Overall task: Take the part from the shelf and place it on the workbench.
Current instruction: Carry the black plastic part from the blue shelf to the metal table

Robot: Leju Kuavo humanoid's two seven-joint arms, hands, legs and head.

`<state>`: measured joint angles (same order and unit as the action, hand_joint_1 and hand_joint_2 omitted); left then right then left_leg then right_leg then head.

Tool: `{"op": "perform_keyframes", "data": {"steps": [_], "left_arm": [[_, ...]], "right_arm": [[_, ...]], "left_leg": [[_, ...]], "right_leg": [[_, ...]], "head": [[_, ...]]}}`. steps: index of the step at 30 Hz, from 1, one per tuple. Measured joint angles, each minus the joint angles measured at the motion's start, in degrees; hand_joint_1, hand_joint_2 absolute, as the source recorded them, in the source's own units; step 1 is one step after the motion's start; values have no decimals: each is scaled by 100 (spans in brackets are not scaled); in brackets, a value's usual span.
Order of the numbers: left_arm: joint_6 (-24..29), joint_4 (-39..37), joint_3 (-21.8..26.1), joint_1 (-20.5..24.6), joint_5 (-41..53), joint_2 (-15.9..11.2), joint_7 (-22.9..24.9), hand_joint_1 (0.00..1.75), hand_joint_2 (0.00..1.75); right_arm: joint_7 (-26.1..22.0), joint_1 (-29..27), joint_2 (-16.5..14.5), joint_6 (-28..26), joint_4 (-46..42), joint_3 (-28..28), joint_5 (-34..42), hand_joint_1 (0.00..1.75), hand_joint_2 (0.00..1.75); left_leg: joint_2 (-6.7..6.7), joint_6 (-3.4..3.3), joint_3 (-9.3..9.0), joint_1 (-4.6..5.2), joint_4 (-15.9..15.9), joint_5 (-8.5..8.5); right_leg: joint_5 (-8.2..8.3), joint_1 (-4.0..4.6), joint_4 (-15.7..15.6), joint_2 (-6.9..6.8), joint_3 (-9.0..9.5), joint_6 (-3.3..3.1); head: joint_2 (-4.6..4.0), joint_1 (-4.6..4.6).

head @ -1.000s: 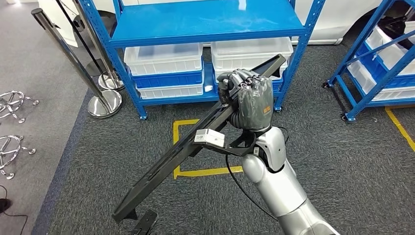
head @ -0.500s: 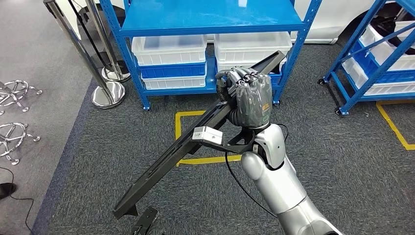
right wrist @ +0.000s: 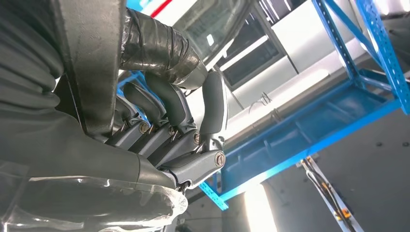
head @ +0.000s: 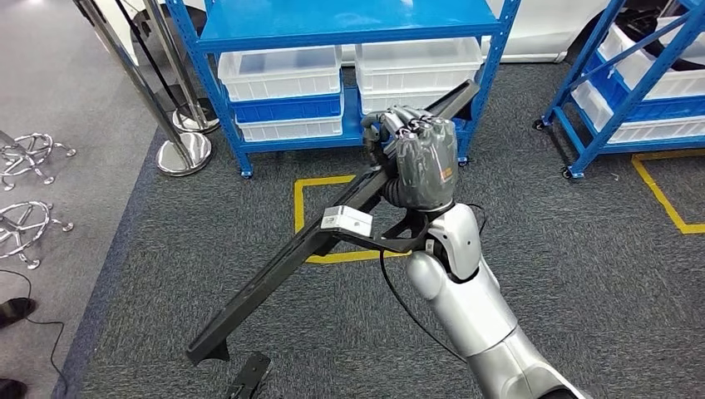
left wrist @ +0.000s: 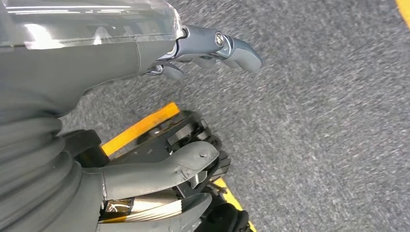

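Right hand (head: 424, 162): fingers wrapped around the long black part (head: 283, 270), in front of the blue shelf (head: 349, 33).
Left hand (left wrist: 145, 116): fingers apart, holding nothing, above grey carpet (left wrist: 329, 121).

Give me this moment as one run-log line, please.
right hand: grips long black part | left hand: holds nothing | blue shelf: ahead

Looks like a warehouse or industrial test floor to me. I see blue steel shelving (head: 349, 33) with white plastic bins (head: 283, 71) and a blue bin (head: 287, 110) on the lower tier, a second blue rack (head: 640, 75) on castors at right, grey carpet floor (head: 582, 249) with yellow tape markings (head: 316, 216), and chrome queue stanchions (head: 179, 150) at left.
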<state>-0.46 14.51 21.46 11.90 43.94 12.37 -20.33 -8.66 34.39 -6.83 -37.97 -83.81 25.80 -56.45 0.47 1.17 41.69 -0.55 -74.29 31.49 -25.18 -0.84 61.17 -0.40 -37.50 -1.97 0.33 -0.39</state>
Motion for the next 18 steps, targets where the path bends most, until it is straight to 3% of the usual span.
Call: {"op": "perform_keyframes", "data": {"steps": [2,4,5,7,9,10,12,13,14,15,16,18], "left_arm": [[1,0,0,2,-11,3,-1,0,175],[2,1,0,15,-19,9,-4,0,175],[3,1,0,21,-23,12,-7,0,175],[4,0,0,19,-32,18,-12,0,175],[3,0,0,19,-44,28,-13,0,175],[2,0,0,21,-49,36,-13,0,175],[2,0,0,19,-55,50,-13,0,175],[2,0,0,13,-55,55,-13,0,175],[1,0,0,5,-55,59,-13,0,175],[1,0,0,0,-55,59,-13,0,175],[2,0,0,-4,-55,60,-13,0,175],[2,0,0,-6,-56,67,-13,0,175]], "right_arm": [[0,5,-2,-4,4,2,-8,175,175],[1,14,-7,-6,1,3,-13,175,175],[1,18,-10,-7,0,6,-14,175,175],[5,20,-15,-7,-1,15,-20,175,175],[14,15,-12,-5,-2,22,-31,175,175],[20,12,-9,-4,-2,22,-36,175,175],[24,1,-3,-2,-2,23,-37,175,175],[25,-11,-1,-2,-2,23,-38,175,175],[25,-26,1,-2,-2,23,-38,175,175],[25,-36,3,-2,-2,23,-38,175,175],[25,-40,3,-2,-2,23,-38,175,175],[25,-34,3,-2,-4,25,-40,175,175]], "left_leg": [[-4,-25,-496,-8,575,-224],[-15,-84,-998,18,1281,-260],[-20,-121,-1115,40,1477,-236],[-23,-210,-1121,80,1580,-287],[-2,-308,-1101,85,1671,-412],[9,-362,-1069,81,1712,-488],[18,-430,-951,98,1724,-604],[19,-445,-877,109,1716,-654],[18,-446,-801,118,1703,-700],[18,-444,-725,123,1682,-740],[16,-437,-652,125,1653,-773],[14,-412,-524,132,1571,-812]], "right_leg": [[104,0,2,3,-118,26],[195,0,-8,10,-183,83],[235,-6,-19,11,-186,120],[317,-26,-66,12,-172,210],[223,-41,2,17,-220,268],[35,-39,169,24,-287,279],[-503,-32,784,35,-470,270],[-691,-29,1115,39,-540,267],[-755,-26,1332,39,-549,263],[-707,-23,1383,39,-482,256],[-580,-17,1234,38,-316,244],[-399,8,556,33,194,194]], "head": [[0,-1],[0,1],[0,1],[0,1],[0,1],[0,2],[0,4],[0,3],[0,4],[0,3],[0,3],[0,3]]}}
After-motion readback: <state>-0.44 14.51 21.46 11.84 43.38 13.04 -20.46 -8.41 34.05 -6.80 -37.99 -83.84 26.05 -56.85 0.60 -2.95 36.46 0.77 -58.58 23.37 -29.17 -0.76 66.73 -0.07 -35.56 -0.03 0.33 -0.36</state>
